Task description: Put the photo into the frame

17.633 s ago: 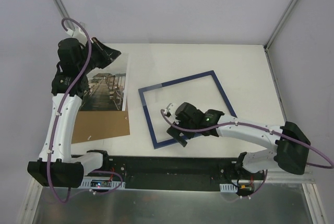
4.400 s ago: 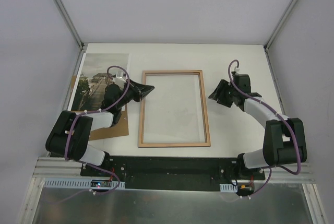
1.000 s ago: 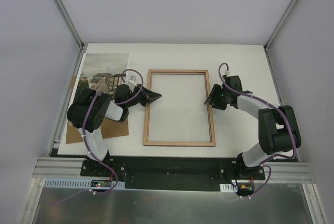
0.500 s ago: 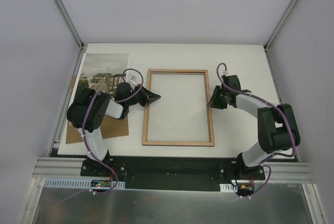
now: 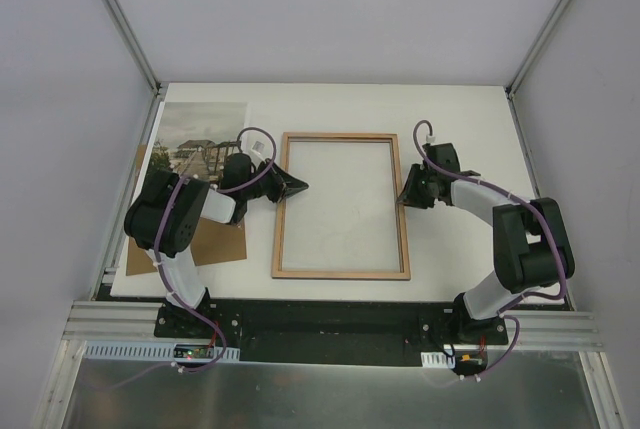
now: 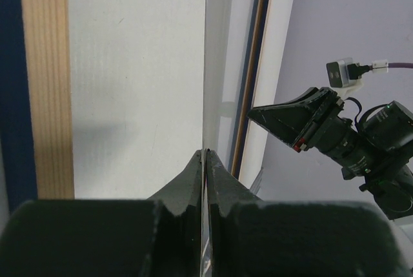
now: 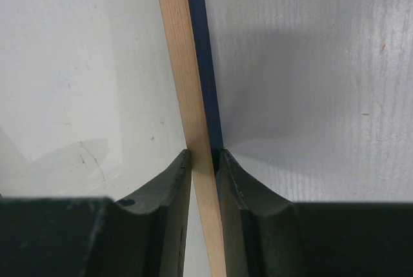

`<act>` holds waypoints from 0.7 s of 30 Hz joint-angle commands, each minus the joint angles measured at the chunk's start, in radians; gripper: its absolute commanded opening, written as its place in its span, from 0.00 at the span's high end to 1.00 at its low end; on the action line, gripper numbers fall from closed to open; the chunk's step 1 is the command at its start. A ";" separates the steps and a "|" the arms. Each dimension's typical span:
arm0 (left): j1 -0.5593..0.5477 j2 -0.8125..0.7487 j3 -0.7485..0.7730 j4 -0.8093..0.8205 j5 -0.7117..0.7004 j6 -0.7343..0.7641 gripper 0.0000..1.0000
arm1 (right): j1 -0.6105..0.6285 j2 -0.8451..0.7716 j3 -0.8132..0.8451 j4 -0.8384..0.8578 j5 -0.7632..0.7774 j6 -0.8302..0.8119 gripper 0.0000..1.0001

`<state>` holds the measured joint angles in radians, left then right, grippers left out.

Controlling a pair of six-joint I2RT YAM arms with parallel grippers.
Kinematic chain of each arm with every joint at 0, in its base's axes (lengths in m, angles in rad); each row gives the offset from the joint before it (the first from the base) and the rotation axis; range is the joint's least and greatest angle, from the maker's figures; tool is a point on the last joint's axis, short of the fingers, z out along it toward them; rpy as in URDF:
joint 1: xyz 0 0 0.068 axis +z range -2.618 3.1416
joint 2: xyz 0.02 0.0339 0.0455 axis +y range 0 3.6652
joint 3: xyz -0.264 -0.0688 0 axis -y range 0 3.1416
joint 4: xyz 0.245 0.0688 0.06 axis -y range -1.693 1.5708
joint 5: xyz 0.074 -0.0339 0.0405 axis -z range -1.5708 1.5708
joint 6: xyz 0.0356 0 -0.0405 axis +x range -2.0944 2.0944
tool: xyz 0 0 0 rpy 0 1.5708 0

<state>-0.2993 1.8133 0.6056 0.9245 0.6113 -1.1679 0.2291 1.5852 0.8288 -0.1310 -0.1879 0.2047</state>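
Observation:
The frame (image 5: 340,273) lies in the middle of the table with its light wood back up and the clear pane inside it. My right gripper (image 5: 402,199) is at the middle of its right rail. In the right wrist view the gripper (image 7: 202,154) is part open around that rail (image 7: 182,64), wood face on one side and navy edge on the other. My left gripper (image 5: 300,187) reaches over the left rail, and its jaws (image 6: 205,152) are shut, tips pinching the edge of the pane. The near rail (image 6: 45,83) runs beside them. The photo (image 5: 195,134) lies flat at the far left.
A plain brown backing board (image 5: 215,244) lies at the left, partly under the photo and my left arm. The white table (image 5: 460,129) ends at grey walls on three sides. The arm bases sit along the near edge.
My right gripper has closed partway around the frame's right rail, and the frame has slid slightly left. Much earlier the frame lay navy face up and skewed. The left gripper has stayed shut.

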 commanded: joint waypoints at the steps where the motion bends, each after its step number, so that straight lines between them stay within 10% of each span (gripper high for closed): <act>1: -0.009 -0.049 0.036 -0.036 0.061 0.057 1.00 | 0.022 0.013 0.041 0.013 -0.045 0.004 0.75; 21: -0.009 -0.075 0.069 -0.154 0.059 0.126 0.74 | 0.022 0.019 0.047 0.005 -0.038 -0.002 0.75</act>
<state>-0.3016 1.7954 0.6449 0.7849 0.6468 -1.0801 0.2386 1.5967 0.8391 -0.1307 -0.1989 0.2047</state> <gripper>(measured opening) 0.245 0.252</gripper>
